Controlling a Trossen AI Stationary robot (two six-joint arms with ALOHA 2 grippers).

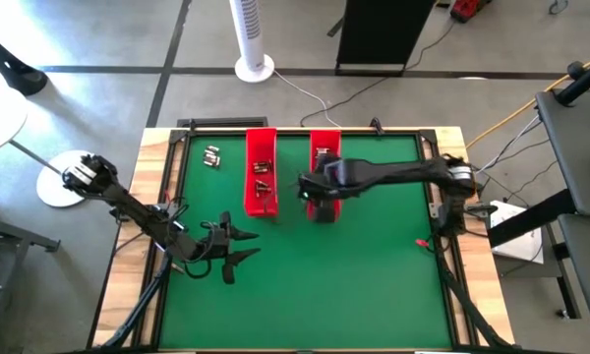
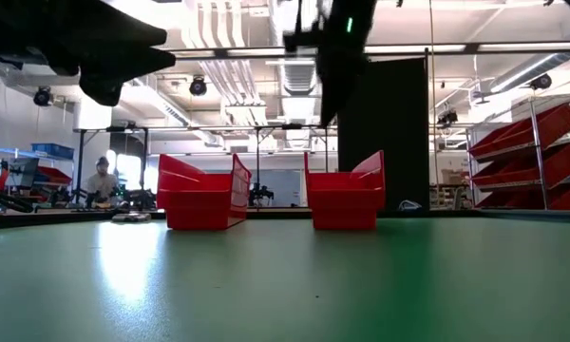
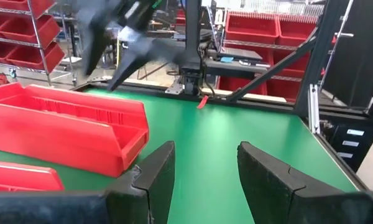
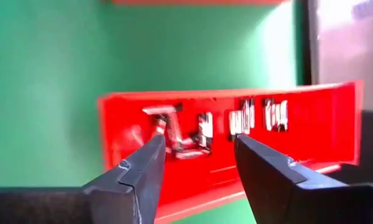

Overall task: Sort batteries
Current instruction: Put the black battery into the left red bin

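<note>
batteries (image 4: pixel 193 134) in tray (image 4: pixel 323 118) beyond parted right gripper (image 4: pixel 196 163)

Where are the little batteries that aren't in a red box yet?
In the high view, the loose batteries lie on the green table near its far left corner, just left of the left red tray.

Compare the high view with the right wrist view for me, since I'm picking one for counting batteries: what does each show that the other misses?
Only the high view shows the loose batteries on the mat, the whole left tray and the left gripper, open over bare mat. Only the right wrist view shows the batteries in the right tray clearly. Both show the right tray and the right gripper, open above it.
</note>
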